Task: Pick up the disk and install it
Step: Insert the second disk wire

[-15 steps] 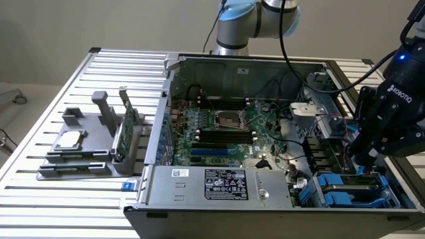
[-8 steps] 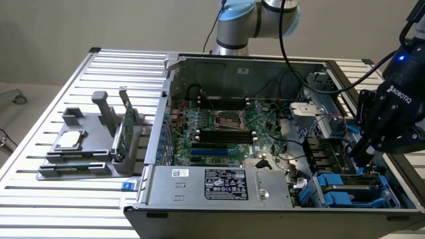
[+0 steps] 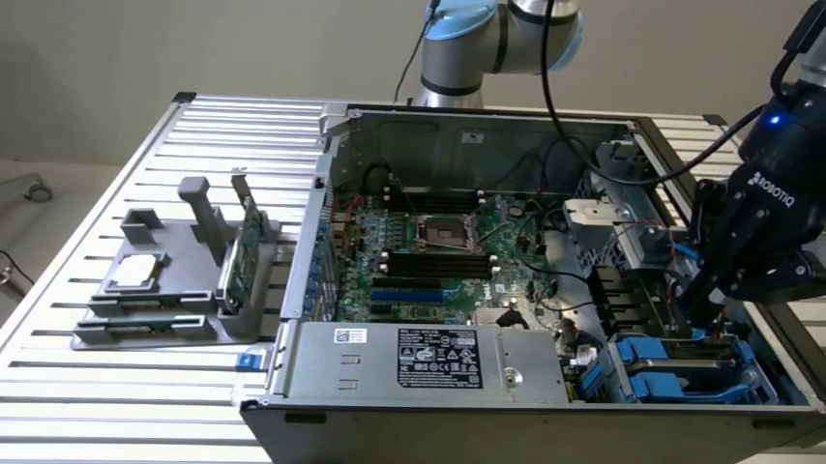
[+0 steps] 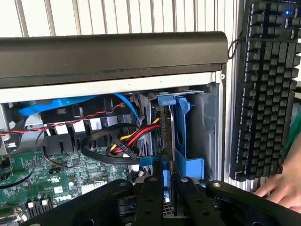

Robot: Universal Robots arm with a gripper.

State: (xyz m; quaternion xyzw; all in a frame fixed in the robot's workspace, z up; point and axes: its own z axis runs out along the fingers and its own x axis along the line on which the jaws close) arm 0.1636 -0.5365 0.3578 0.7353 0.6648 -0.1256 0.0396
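The disk (image 3: 664, 372) sits in its bright blue carrier in the drive bay, at the corner of the open computer case (image 3: 387, 396) nearest the camera on the exterior view's right. My gripper (image 3: 701, 311) reaches down into that bay from above. In the wrist view the disk (image 4: 184, 141) stands edge-on inside the grey bay. The gripper (image 4: 165, 182) is shut on the carrier's blue edge, and its black fingers (image 4: 148, 200) press in from both sides.
Red, yellow and black cables (image 4: 124, 143) and a blue cable (image 4: 56, 106) run beside the bay, above the motherboard (image 3: 432, 256). The power supply (image 3: 427, 360) fills the case's front. A grey tray (image 3: 162, 290) holds a silver chip (image 3: 135, 273) and a green card (image 3: 248, 246). A keyboard (image 4: 265, 89) and a person's hand (image 4: 282, 188) lie outside the case.
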